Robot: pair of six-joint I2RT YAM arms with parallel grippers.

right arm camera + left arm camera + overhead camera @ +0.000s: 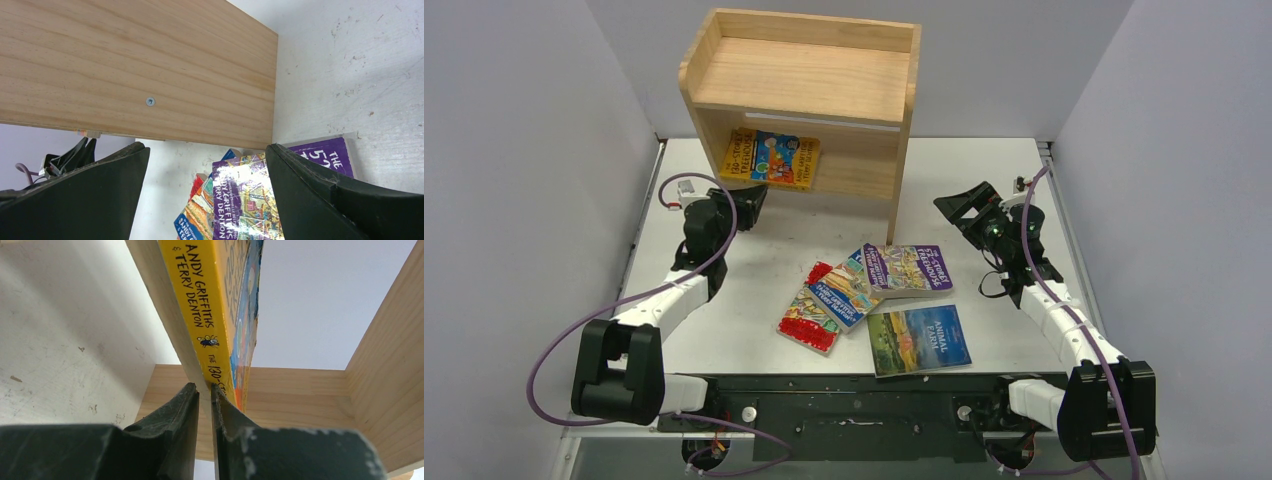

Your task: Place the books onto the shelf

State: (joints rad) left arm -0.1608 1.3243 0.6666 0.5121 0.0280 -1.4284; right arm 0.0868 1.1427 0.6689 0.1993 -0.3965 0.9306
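Shelf point(799, 75): far centre of table point(744, 275), open front facing near. Rimmed top bare.

Yellow book point(769, 158): in lower compartment, left half, cover turned toward near side. Left wrist view: spine point(202, 310) runs up from the fingertips, authors' names legible, with a wooden edge of the shelf point(300, 395) alongside it.

L gripper point(749, 205): at shelf's near-left corner, just below the yellow bk. Jaws pinched almost together, only a thin slit between fingers point(172, 425); nothing seen in the slit. One tip overlaps the lower end of the spine. Touching or not: can't tell.

R gripper point(962, 205): right of shelf, clear of it, above table. Jaws spread wide, holding nothing. Right wrist view point(207, 147): shelf's right side panel point(125, 65) fills the top, with the pile below between the fingers.

Other 4 bks lie flat on table, near of shelf, centre:
- purple book point(909, 268): top of pile, far edge just beside foot of right side panel; glare on cover point(240, 200).
- blue book point(849, 288): under purple, sticking out left.
- red-bordered book point(809, 318): lowest, sticking out near-left.
- Animal Farm point(919, 338): alone, just near of pile, cover up. Contact w/ pile: can't tell.
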